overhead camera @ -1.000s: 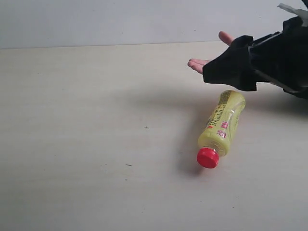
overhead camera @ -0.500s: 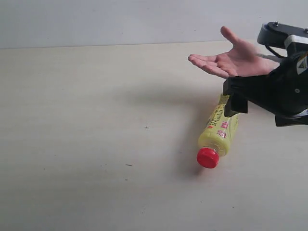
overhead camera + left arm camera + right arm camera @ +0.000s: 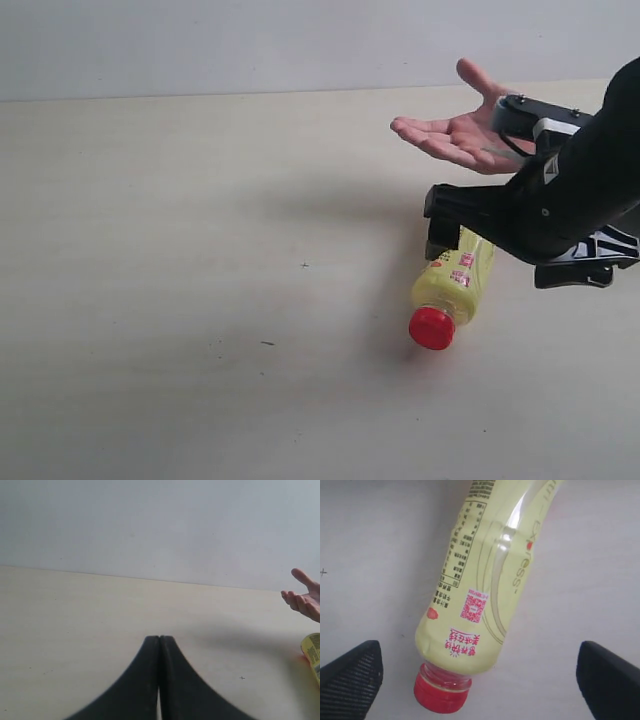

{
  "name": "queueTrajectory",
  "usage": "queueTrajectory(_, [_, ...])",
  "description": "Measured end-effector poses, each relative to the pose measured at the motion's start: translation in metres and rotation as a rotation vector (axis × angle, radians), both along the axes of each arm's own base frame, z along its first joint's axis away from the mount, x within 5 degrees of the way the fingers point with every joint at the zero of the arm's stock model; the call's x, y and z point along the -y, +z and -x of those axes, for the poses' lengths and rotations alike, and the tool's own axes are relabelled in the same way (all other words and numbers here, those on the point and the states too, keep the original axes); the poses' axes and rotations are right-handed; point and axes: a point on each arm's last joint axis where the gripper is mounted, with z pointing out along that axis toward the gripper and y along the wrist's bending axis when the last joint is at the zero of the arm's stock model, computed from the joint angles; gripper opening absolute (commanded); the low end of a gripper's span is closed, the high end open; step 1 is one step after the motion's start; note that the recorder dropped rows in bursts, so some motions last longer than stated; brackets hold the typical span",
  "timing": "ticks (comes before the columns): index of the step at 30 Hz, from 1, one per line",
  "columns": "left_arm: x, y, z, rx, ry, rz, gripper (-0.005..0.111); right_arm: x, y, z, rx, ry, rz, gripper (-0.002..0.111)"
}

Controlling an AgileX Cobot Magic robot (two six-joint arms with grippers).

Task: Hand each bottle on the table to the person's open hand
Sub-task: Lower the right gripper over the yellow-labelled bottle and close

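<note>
Only one of the bottles shows: a yellow bottle (image 3: 455,280) with a red cap (image 3: 432,328), lying on its side on the pale table (image 3: 180,260). My right gripper (image 3: 448,228) hovers just over its body and is open. In the right wrist view its fingertips (image 3: 351,674) stand wide on either side of the yellow bottle (image 3: 485,580), touching nothing. The person's open hand (image 3: 455,135) is held palm up behind the bottle. My left gripper (image 3: 159,640) is shut and empty, and the exterior view does not show it. The other bottles are out of view.
A pale wall (image 3: 250,45) rises behind the table's far edge. From the left wrist view, the open hand (image 3: 302,600) and the bottle's end (image 3: 312,657) sit at the frame's edge. Tiny dark specks (image 3: 304,265) mark the bare table surface.
My right arm has come down, from in front of the hand to just over the yellow bottle. The hand is now uncovered. The bottle has not moved.
</note>
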Motion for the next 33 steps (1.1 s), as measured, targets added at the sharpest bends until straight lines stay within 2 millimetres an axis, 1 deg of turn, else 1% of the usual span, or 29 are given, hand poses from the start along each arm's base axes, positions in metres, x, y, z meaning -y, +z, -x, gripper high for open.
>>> queueTrajectory(5, [0.000, 0.000, 0.000, 0.000, 0.000, 0.000, 0.000, 0.000, -0.010, -0.004, -0.013, -0.020, 0.016, 0.100])
queueTrajectory(14, [0.000, 0.000, 0.000, 0.000, 0.000, 0.000, 0.000, -0.003, -0.016, -0.014, 0.042, -0.084, -0.016, 0.100])
queueTrajectory(15, [0.000, 0.000, 0.000, 0.000, 0.000, 0.000, 0.000, -0.004, -0.016, -0.015, 0.050, -0.085, -0.021, 0.100])
queueTrajectory(21, [0.000, 0.000, 0.000, 0.000, 0.000, 0.000, 0.000, -0.006, -0.035, -0.021, 0.026, -0.084, -0.009, 0.100])
queueTrajectory(30, [0.000, 0.000, 0.000, -0.002, 0.000, 0.000, 0.000, -0.008, -0.042, -0.026, 0.053, -0.054, -0.010, 0.100])
queueTrajectory(33, [0.000, 0.000, 0.000, -0.002, 0.000, 0.000, 0.000, -0.009, -0.056, -0.027, 0.012, -0.055, 0.008, 0.100])
